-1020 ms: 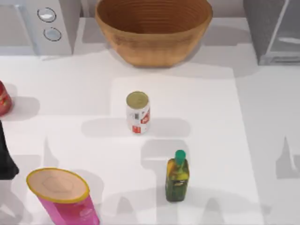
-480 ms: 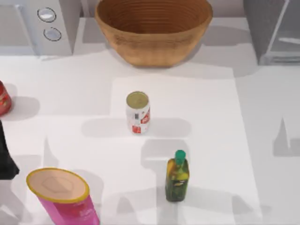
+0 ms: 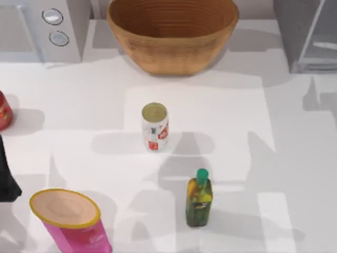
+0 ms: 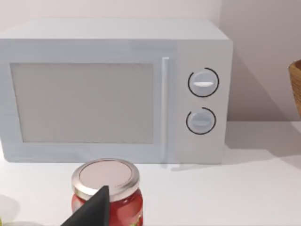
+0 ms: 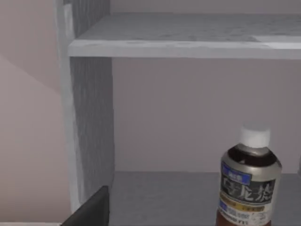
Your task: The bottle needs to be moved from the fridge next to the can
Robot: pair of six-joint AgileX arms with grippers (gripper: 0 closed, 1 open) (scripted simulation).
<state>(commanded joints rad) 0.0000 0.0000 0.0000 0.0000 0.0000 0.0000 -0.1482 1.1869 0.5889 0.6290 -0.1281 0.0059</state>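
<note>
One relation decides the coming move: the tall round bottle of dark reddish-brown liquid with a white screw cap and grey-blue label band (image 5: 250, 179) stands upright on the floor of a compartment inside the large plain grey box-shaped fridge (image 5: 87, 108), its long axis vertical, under a pale shelf and close to the open front. The right wrist view looks straight into that open compartment, so the bottle lies ahead of the right arm and off to one side of its line of sight; I judge the approach must go in level, past the fridge's side wall, and shift sideways to centre on the label band.

The right arm is clearly the nearer one. A dark finger (image 5: 89, 209) juts into its view; I cannot tell whether the jaws are spread or closed, and nothing is visibly held.

The small white cylindrical can with red markings and a dull gold top (image 3: 155, 126) stands mid-table, well apart from the fridge (image 3: 303, 34) at the far right corner.

The left arm sits parked at the left edge, facing a light-grey microwave with two round knobs (image 4: 113, 89); its jaws' state cannot be told either.
</note>
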